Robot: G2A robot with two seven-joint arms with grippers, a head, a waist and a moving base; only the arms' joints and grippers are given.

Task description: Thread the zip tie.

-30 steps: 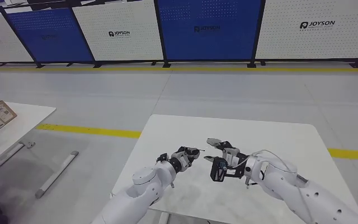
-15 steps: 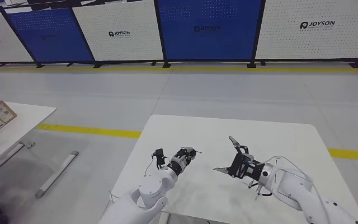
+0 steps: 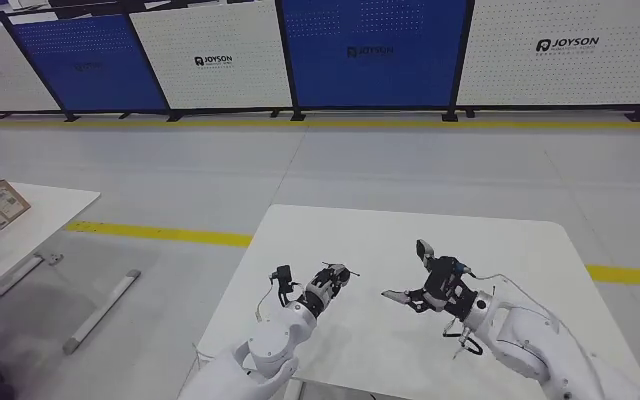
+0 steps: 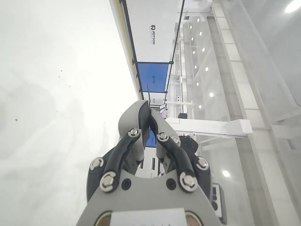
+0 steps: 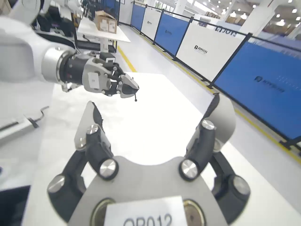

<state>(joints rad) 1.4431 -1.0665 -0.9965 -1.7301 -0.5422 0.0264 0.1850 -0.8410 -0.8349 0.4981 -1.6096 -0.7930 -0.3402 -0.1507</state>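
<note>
Over table (image 3: 500, 240), left hand (image 3: 340, 272) pinching zip tie (image 5: 135, 98); right hand (image 3: 403, 270) spread, nearby, apart.

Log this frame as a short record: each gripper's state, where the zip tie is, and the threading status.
left gripper: shut on the zip tie, held above the table
right gripper: open wide, empty, facing the left gripper with a gap between them
zip tie: a thin black end sticks out past the left fingertips
threading: no loop visible; too small to tell more
</note>
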